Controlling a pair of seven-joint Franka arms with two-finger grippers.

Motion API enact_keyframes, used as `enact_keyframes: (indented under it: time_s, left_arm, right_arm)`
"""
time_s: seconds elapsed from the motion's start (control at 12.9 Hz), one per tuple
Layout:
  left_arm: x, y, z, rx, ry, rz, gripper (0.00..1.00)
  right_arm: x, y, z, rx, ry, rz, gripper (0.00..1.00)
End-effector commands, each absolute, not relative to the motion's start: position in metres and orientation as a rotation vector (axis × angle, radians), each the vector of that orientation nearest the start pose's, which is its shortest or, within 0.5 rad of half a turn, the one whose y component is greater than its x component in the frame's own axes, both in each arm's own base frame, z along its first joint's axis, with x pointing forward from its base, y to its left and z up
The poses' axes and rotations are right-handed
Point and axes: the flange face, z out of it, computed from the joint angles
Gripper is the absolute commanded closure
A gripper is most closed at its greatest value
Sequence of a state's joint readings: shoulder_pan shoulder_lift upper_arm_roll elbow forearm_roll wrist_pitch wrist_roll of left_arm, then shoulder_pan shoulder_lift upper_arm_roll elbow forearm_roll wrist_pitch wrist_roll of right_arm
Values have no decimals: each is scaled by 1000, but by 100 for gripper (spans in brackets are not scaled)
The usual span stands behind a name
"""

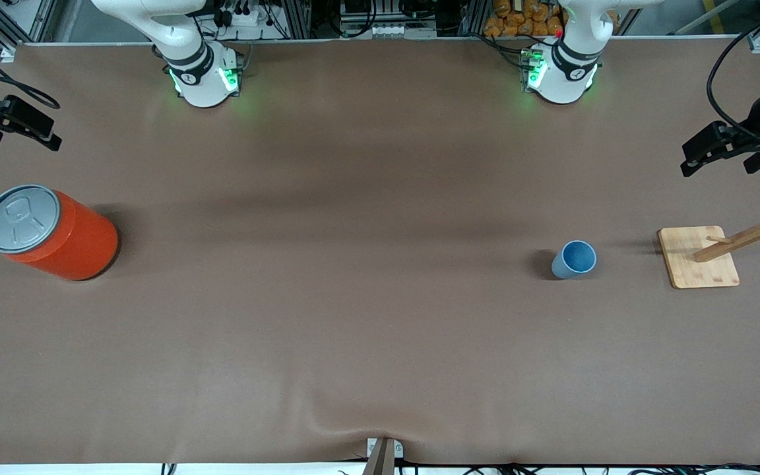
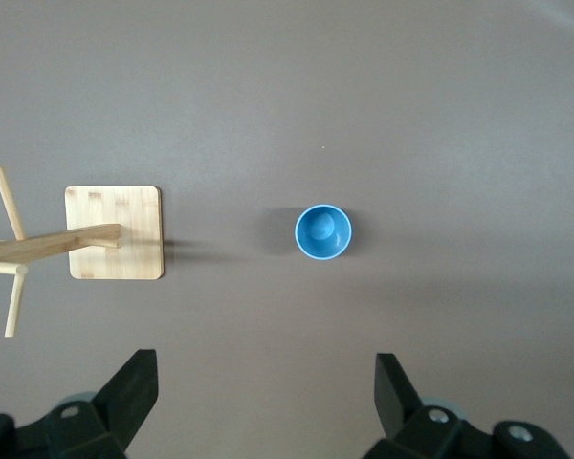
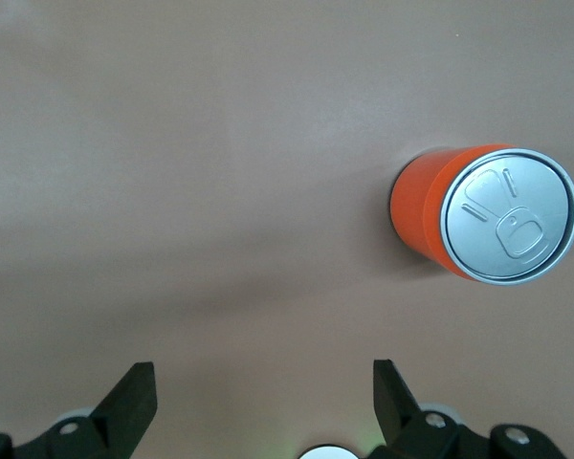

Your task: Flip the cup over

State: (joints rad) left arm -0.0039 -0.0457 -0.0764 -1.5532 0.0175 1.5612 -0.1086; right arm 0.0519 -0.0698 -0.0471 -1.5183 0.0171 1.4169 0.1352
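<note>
The cup [image 1: 574, 258] is a small light-blue tumbler standing upright with its mouth up, toward the left arm's end of the table. In the left wrist view the cup [image 2: 323, 232] lies straight below, well apart from the fingers. My left gripper [image 2: 266, 382] hangs high over the table, open and holding nothing; in the front view the left gripper [image 1: 689, 158] shows at the picture's edge. My right gripper [image 3: 263, 382] is open too, high up with nothing in it; the front view has the right gripper [image 1: 50, 135] at the right arm's end.
A big orange can [image 1: 50, 231] with a grey lid stands toward the right arm's end; the can [image 3: 488, 215] also shows in the right wrist view. A wooden peg rack [image 1: 700, 257] on a square base stands beside the cup, and the rack [image 2: 115, 232] shows in the left wrist view.
</note>
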Motion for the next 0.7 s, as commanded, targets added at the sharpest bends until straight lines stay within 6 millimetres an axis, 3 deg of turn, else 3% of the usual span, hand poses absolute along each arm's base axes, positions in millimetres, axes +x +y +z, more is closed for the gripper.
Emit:
enact_keyframes:
  time_s: [0.0, 0.23, 0.62]
  left_arm:
    - [509, -46, 660, -3105, -10, -79, 0]
    - [497, -48, 665, -3103, -3, -89, 0]
    - [502, -33, 671, -3103, 30, -87, 0]
  right_arm:
    - [510, 2, 674, -3110, 225, 48, 0]
    - [510, 3, 674, -3110, 222, 46, 0]
    - [510, 2, 674, -3110, 225, 48, 0]
